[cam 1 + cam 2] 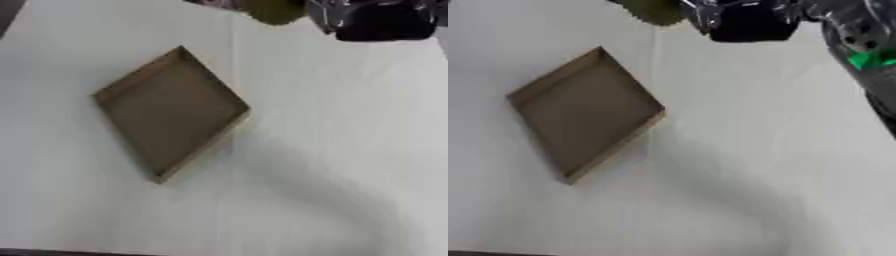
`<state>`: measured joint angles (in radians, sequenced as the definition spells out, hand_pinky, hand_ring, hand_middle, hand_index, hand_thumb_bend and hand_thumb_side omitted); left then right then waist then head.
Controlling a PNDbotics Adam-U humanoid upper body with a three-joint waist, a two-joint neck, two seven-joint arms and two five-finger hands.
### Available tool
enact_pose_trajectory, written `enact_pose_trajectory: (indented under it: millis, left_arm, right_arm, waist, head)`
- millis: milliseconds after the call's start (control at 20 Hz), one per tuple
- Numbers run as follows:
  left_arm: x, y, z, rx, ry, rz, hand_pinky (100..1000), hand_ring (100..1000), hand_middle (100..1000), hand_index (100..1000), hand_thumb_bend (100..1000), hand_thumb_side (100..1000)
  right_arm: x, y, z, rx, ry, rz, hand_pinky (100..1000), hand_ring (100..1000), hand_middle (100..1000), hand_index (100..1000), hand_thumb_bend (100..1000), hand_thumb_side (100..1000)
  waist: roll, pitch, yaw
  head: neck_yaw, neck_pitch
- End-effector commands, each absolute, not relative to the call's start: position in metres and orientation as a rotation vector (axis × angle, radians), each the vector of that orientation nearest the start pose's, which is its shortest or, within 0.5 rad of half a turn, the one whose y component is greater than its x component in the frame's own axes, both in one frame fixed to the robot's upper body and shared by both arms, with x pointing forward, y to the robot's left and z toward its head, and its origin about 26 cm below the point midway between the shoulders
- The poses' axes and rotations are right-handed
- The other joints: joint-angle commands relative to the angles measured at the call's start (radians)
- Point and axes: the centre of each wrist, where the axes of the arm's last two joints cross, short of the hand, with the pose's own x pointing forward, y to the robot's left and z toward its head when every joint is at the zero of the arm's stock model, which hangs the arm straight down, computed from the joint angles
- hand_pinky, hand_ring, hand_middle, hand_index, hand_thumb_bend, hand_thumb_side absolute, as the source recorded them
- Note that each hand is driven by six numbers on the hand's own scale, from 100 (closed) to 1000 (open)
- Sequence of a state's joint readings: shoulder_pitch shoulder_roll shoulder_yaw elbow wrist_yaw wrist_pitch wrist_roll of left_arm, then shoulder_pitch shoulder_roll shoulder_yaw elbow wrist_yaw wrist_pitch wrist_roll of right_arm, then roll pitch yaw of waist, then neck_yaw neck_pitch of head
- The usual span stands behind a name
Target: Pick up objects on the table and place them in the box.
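The brown cardboard box point(229, 96) lies open and askew on the white table, left of centre, and nothing shows inside it. An olive-green rounded object point(276, 11) sits at the top edge, partly cut off by the frame. My right hand point(745, 21), black and blurred, is directly to its right and seems to touch it. The hand holds the object. The right forearm point(859, 45), with a green mark on it, comes in from the upper right. My left hand is out of view.
White table surface point(332, 165) spreads to the right of the box and in front of it. A dark strip marks the table's near edge point(52, 252) at the bottom left.
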<state>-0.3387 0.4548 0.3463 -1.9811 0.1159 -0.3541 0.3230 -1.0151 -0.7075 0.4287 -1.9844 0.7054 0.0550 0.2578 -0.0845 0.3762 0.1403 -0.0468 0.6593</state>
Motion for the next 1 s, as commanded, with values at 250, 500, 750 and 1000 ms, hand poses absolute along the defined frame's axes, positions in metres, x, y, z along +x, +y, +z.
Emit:
enact_pose_trajectory:
  millis: [250, 500, 750, 1000]
  left_arm:
    - [0.284, 0.353, 0.265, -0.61, 3.356, -0.203, 627, 684, 634, 810, 100, 597]
    - [0.285, 0.352, 0.265, -0.59, 3.359, -0.201, 627, 684, 635, 810, 100, 597]
    - [0.286, 0.35, 0.267, -0.564, 3.36, -0.202, 627, 684, 635, 810, 100, 597]
    - [0.287, 0.348, 0.267, -0.548, 3.361, -0.202, 627, 685, 636, 810, 100, 594]
  right_arm:
    - [0.29, -0.125, 0.353, 1.159, 2.401, -1.723, 715, 646, 598, 713, 100, 204]
    - [0.312, -0.103, 0.33, 1.105, 2.408, -1.835, 725, 655, 598, 718, 100, 216]
    - [0.339, -0.085, 0.3, 1.09, 2.411, -1.947, 732, 662, 594, 719, 100, 218]
    - [0.364, -0.074, 0.268, 1.082, 2.425, -2.038, 740, 671, 591, 721, 100, 222]
  waist:
    - [0.007, -0.011, 0.014]
    - [0.009, -0.005, 0.022]
    - [0.011, -0.001, 0.03]
    - [0.012, 0.003, 0.035]
  head:
    - [-0.018, 0.002]
    - [-0.031, -0.003]
    - [-0.04, -0.008]
    - [-0.048, -0.012]
